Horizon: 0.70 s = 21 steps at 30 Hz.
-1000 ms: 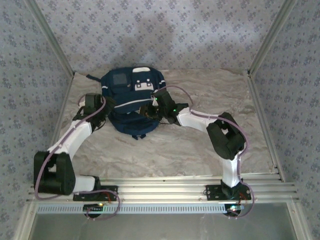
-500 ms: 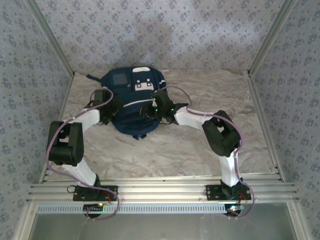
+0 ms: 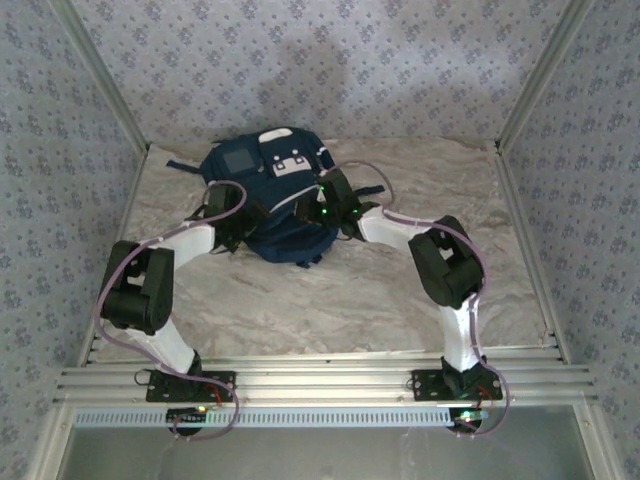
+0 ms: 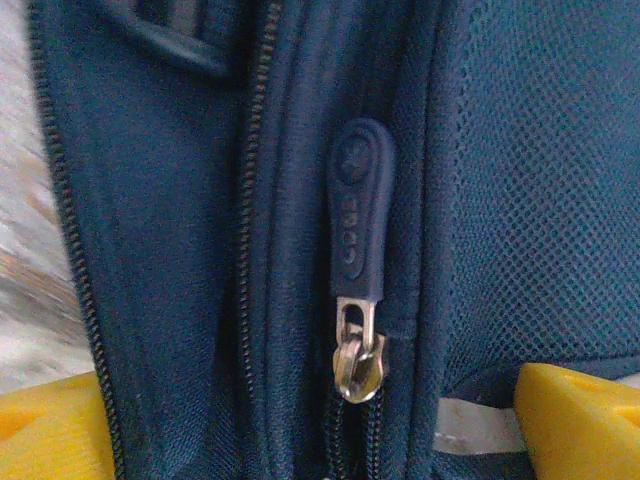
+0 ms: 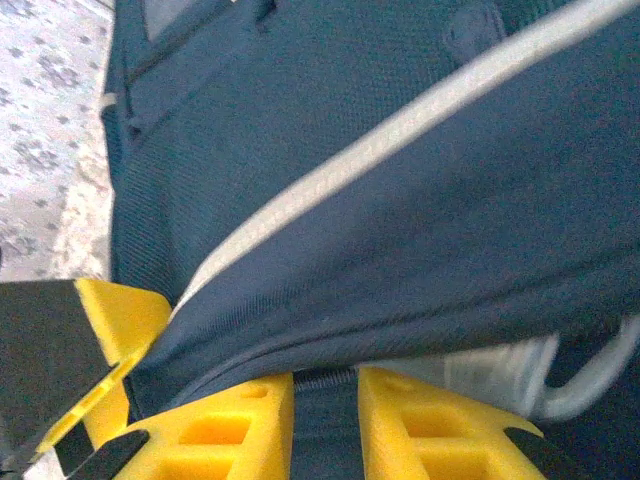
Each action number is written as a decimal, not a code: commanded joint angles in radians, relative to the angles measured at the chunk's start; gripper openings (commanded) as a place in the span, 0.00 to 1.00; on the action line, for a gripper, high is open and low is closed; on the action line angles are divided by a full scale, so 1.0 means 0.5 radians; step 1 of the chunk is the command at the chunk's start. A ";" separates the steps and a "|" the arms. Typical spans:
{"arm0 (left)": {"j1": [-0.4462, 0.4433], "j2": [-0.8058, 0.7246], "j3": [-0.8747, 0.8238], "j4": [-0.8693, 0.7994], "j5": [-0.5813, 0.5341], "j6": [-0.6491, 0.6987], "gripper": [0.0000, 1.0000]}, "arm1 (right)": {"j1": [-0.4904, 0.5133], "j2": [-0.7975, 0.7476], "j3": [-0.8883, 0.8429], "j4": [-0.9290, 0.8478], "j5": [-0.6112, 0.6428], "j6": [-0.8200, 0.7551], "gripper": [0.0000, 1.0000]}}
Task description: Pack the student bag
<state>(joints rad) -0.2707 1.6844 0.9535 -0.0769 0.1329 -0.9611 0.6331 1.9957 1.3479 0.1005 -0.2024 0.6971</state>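
The bag (image 3: 270, 195) lies at the far middle of the table (image 3: 400, 290), front up, its long axis running near to far with the grey patch (image 3: 240, 158) at the far end and a gripper at each flank of its near half. The right gripper (image 5: 325, 430) is nearly closed, pinching a fold of navy fabric below a white stripe (image 5: 400, 130). The left gripper (image 4: 310, 425) stands wide open astride the zip pull (image 4: 357, 210), which points away from it, its raised letters too blurred to read

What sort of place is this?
Probably a robot test booth, not a classroom: patterned walls in a metal frame, a marble-look table, and a mounting rail along its near edge.
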 commanded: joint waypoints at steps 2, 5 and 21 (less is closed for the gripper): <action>-0.223 -0.045 -0.027 0.087 0.277 -0.126 0.93 | 0.019 -0.344 -0.179 -0.088 0.039 -0.119 0.27; -0.341 -0.050 0.012 0.144 0.345 -0.191 0.93 | 0.049 -0.462 -0.234 -0.208 0.055 -0.179 0.28; 0.066 -0.145 0.378 -0.306 0.031 0.391 1.00 | 0.252 -0.311 0.025 -0.606 0.071 -0.041 0.37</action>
<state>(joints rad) -0.2539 1.5471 1.0969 -0.2081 0.1509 -0.8318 0.7471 1.7958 1.2934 -0.1421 -0.1753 0.6685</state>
